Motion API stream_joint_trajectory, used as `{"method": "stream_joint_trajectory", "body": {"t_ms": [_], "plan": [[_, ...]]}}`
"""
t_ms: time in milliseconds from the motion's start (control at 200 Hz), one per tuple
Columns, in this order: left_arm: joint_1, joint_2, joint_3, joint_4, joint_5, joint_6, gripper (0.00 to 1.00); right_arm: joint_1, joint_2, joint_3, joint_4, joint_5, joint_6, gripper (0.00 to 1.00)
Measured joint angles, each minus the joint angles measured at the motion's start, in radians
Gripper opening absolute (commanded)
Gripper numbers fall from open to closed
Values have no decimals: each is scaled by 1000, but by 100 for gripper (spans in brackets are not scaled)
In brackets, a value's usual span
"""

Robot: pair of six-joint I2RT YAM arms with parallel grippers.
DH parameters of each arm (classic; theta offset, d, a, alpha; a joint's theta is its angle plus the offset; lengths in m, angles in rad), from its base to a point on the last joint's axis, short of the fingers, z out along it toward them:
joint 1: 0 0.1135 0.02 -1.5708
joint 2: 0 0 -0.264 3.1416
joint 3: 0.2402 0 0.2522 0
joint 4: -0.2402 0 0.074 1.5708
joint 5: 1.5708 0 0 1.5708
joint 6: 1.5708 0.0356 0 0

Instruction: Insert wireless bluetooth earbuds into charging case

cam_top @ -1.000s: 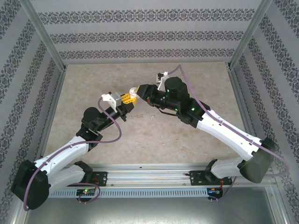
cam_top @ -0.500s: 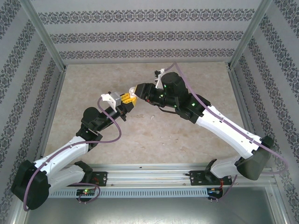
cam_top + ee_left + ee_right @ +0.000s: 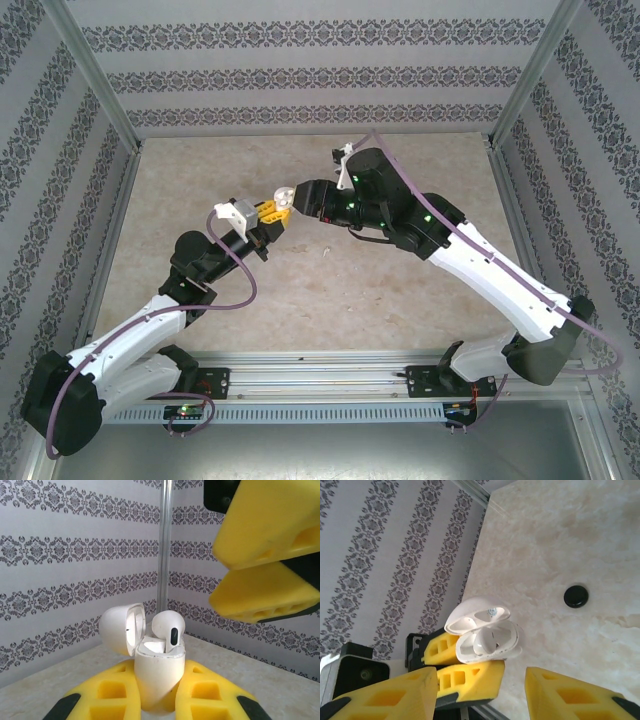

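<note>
Left wrist: earbud [image 3: 168, 628] in case [image 3: 159, 672] between fingers [image 3: 107, 695].

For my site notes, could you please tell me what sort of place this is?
Probably a lab robot cell, not a home: two white-and-black arms bolted to a metal rail, silver aluminium frame posts, and damask-patterned backdrop panels around a beige marble-look tabletop.
</note>
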Motion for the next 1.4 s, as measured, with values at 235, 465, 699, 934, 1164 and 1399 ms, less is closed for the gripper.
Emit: {"method": "stream_joint_trajectory", "body": {"t_ms": [235,465,699,934,1164,1399], "plan": [[0,0,0,-4,0,0,0,7,51,81,-64,-18,-39,48],[0,0,0,-4,1,-1,0,11,115,126,-109,-39,-65,48],[0,0,0,-4,16,-2,0,11,148,180,-140,-46,-96,48],[0,0,0,-4,23,-5,0,11,171,216,-158,-56,-121,48],[-5,0,0,-12,19,-8,0,11,195,239,-180,-69,-141,48],[-6,0,0,-12,23,-10,0,11,202,256,-193,-69,-162,49]]}}
